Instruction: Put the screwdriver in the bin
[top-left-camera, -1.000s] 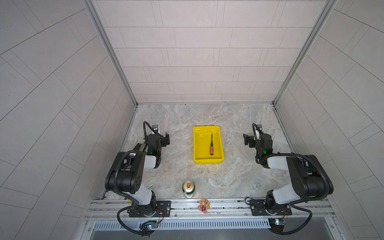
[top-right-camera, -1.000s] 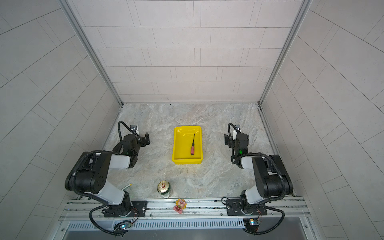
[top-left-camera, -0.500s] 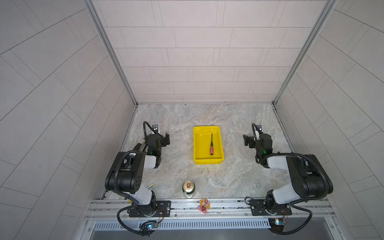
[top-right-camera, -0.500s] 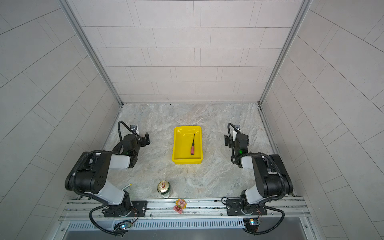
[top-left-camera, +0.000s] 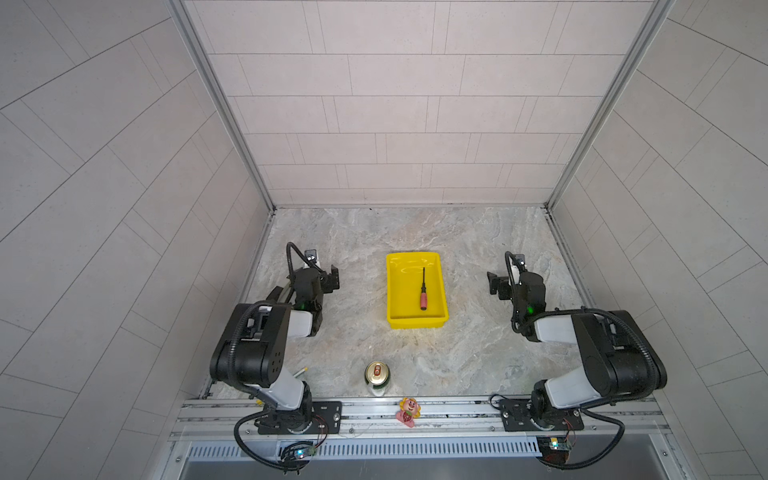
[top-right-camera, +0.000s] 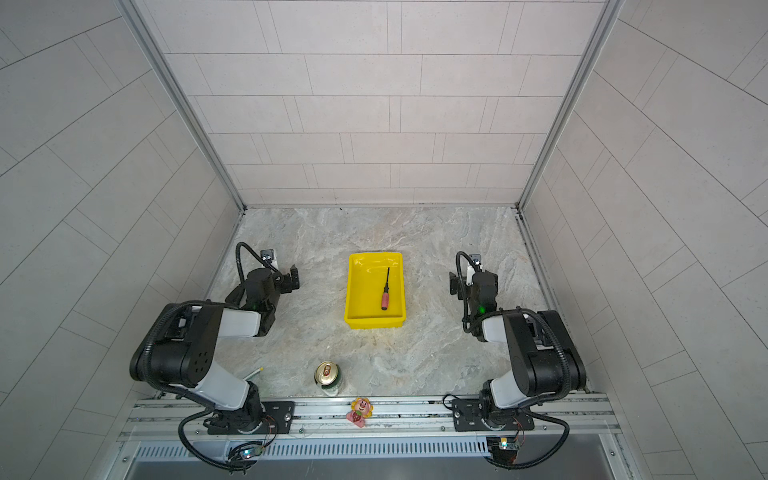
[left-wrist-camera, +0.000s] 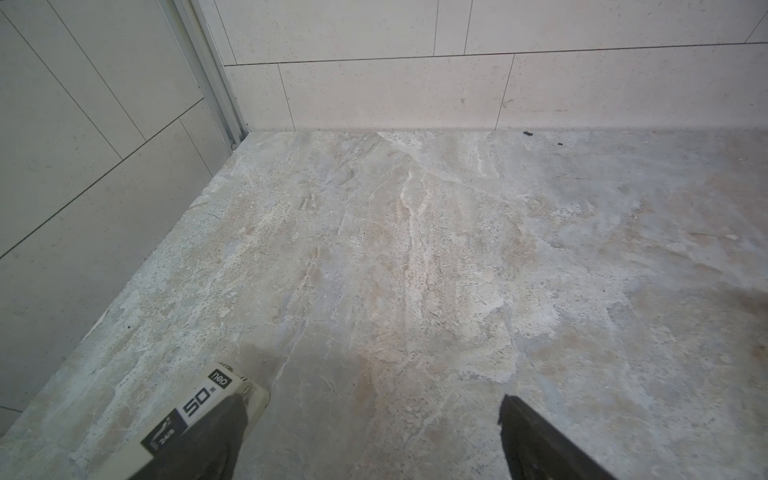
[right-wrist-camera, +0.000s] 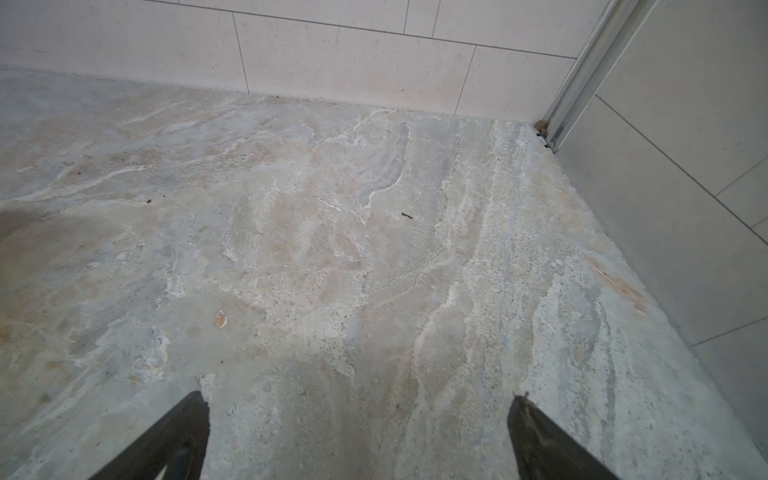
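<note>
With the screwdriver (top-left-camera: 423, 290) already lying inside the bin (top-left-camera: 394, 291) at frame centre, the left gripper (top-left-camera: 331, 281) and right gripper (top-left-camera: 495, 284), both wide-jawed and empty, would best hold clear at either side, leaving the bin undisturbed.

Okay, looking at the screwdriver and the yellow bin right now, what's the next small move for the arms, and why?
Probably none beyond holding still. The screwdriver already lies flat inside the bin, touching no arm. The left end effector and right end effector are both open, empty and parked well to either side of the bin.
</note>
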